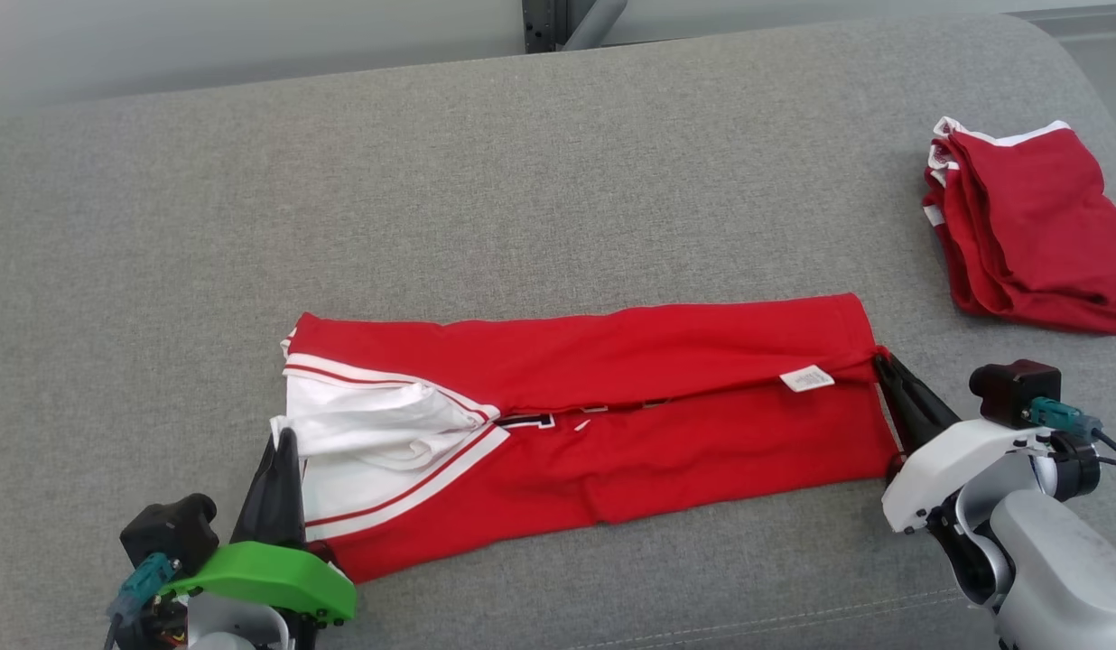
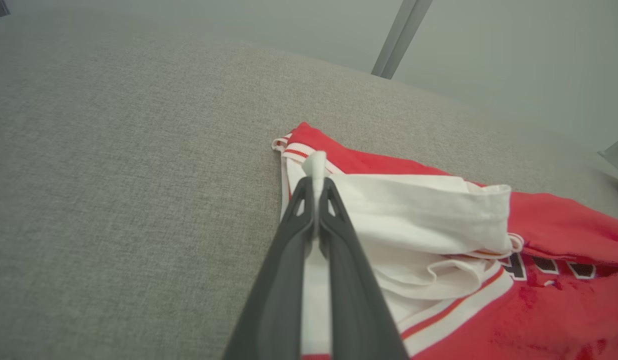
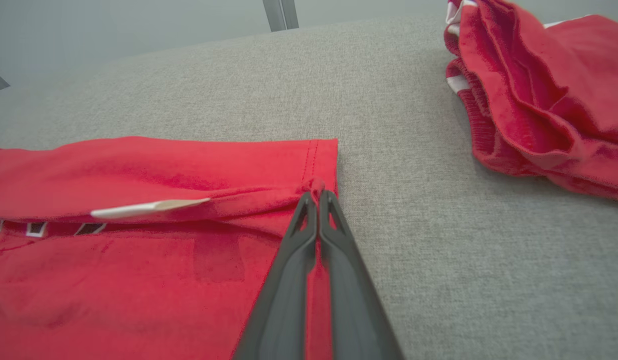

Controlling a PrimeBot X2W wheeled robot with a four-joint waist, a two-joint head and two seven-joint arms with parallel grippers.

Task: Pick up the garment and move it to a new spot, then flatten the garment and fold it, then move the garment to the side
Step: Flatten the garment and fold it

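The garment (image 1: 612, 397) is a red jersey with white trim, lying as a long band across the grey cushion, its top long edge folded over toward the middle. At its left end my left gripper (image 1: 283, 438) is shut on the white fabric; the left wrist view shows a white tuft (image 2: 316, 165) pinched between the dark fingers. My right gripper (image 1: 880, 361) is shut on the red hem at the right end, seen up close as red cloth (image 3: 316, 186) caught at the tips. A white label (image 1: 806, 379) lies near that end.
A second red garment (image 1: 1027, 235) with white trim lies bunched at the cushion's far right, close beyond my right arm. The grey cushion (image 1: 522, 181) stretches wide behind the jersey. A metal post (image 1: 544, 23) stands past the back edge.
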